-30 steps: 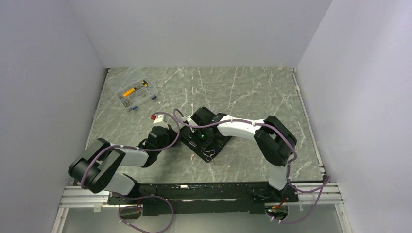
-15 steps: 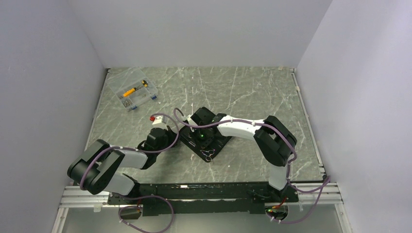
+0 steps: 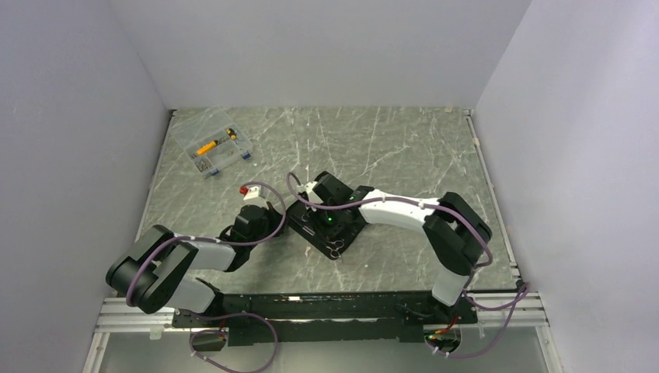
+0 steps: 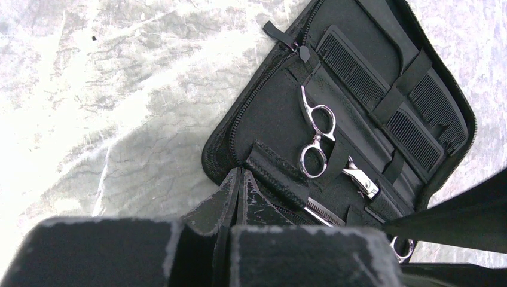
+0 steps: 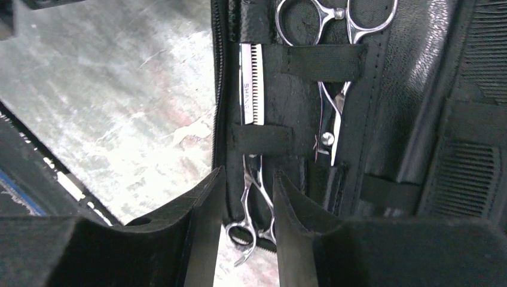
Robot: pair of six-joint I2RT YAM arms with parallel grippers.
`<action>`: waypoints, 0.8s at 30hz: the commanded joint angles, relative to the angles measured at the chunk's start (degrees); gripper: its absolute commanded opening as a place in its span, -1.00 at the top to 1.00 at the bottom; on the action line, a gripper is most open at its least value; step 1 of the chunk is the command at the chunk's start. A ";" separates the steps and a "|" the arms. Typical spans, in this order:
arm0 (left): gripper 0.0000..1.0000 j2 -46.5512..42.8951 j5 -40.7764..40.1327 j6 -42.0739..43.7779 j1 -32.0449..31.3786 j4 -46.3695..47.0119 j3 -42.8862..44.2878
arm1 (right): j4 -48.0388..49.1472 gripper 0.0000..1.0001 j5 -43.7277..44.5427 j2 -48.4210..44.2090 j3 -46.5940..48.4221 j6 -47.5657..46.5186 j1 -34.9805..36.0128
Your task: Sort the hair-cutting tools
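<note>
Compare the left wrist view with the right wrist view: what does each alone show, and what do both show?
Left wrist only: the zip pull and the comb along nearly its full length. Both: the right gripper, open, straddling the ring handles of the toothed scissors, the open black case, the plain scissors strapped in it, and the marble table.

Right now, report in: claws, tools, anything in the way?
Left claw shut, at case edge. Right claw open, astride handle of toothed scissors. Those, plain scissors, comb all strapped in case. Straps in the way.
</note>
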 commanded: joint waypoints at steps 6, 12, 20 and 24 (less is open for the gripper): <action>1.00 -1.34 1.46 1.40 -0.53 -3.78 -1.16 | 4.78 0.20 3.03 -13.10 -7.56 3.04 -0.04; 1.00 -0.96 2.20 1.60 -0.56 -3.34 -1.76 | 4.92 0.23 7.63 -16.58 -14.09 4.26 0.44; 1.00 -1.38 2.16 1.67 -0.50 -3.55 -2.30 | 5.59 0.25 7.78 -15.26 -15.87 5.45 1.98; 1.00 -1.76 2.28 1.99 -0.55 -3.84 -2.33 | 6.59 0.26 6.76 -13.70 -15.99 5.46 2.18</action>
